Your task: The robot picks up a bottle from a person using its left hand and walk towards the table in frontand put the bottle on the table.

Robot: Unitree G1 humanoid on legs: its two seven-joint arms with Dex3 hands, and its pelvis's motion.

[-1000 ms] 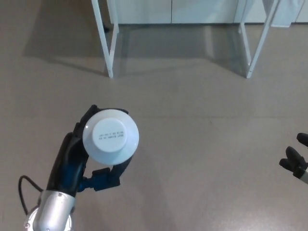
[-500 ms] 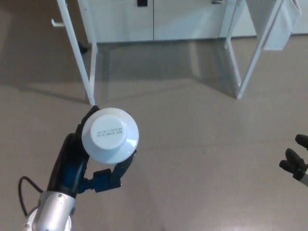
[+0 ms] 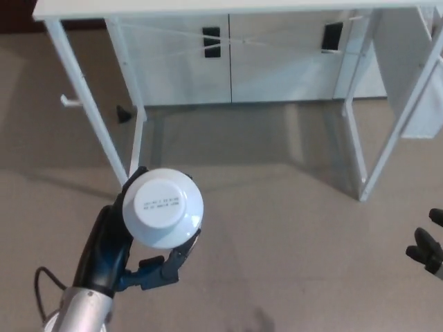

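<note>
While the bottle [image 3: 163, 207] is seen straight down onto its round white end, which bears a small printed code, its body stays hidden beneath that end. It stands roughly upright in the left hand [image 3: 118, 252], in the air over the floor [image 3: 291, 228], short of the counter's [image 3: 208, 7] near edge and close in the picture to the foot of the counter's near left leg [image 3: 86, 104]. The placing is not yet done. I judge the main risk to be that leg: if the walk runs straight on, the bottle or the forearm [image 3: 79, 315] could strike it, or knock the counter's near edge if the bottle is not lifted high enough to clear the top. A step's sway could also tip or loosen the bottle, since the hold lies low on its body, and setting it too close to the near edge could let it fall. The left hand is wrapped around the bottle, black fingers showing on both sides below the white end, forearm reaching up and forward from the lower left. The right hand [image 3: 428, 250] barely shows at the right border; it is partly open.
</note>
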